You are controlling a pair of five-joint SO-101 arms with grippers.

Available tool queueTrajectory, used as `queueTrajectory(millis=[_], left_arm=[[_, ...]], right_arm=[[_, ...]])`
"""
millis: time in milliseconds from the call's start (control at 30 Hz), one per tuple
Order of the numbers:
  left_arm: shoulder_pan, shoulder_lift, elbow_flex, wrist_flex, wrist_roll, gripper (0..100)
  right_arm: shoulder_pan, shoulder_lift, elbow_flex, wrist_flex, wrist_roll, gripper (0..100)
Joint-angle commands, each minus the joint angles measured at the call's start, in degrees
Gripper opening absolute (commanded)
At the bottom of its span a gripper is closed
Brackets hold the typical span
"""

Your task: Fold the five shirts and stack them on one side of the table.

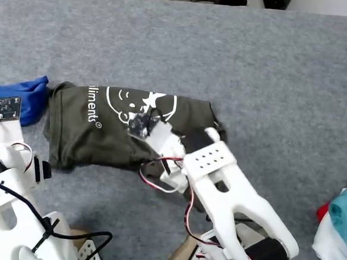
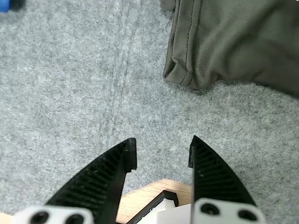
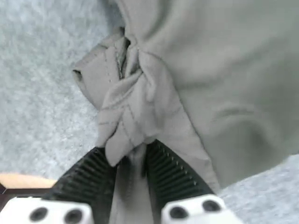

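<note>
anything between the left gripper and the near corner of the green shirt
Nothing visible does. Only bare grey table cover lies between the open left gripper and the hemmed corner of the green shirt.

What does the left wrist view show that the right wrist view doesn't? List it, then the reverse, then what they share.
Left wrist view: the left gripper open over the grey table cover, and a scrap of blue cloth. Right wrist view: the right gripper shut on a bunched fold of the green shirt. Both: the green shirt and the table cover.
</note>
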Motion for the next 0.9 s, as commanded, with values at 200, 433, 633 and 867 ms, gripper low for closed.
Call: queueTrajectory(millis=[200, 433, 633, 867], left_arm=[[0.62, -0.84, -0.79, 0.44, -0.53, 19], [1.49, -0.84, -0.70, 0.44, -1.14, 19], [3.43, -0.84, -0.44, 0.44, -1.41, 19], [3.16, -0.84, -0.79, 0.44, -1.41, 19]], right_arm=[[3.03, -0.22, -10.07, -0.97, 15.56, 0.5], [8.13, 0.04, -11.38, -4.22, 23.56, 0.5], [8.92, 6.64, -11.65, -9.76, 27.25, 0.5], [9.01, 14.20, -19.82, -11.16, 27.52, 0.5]])
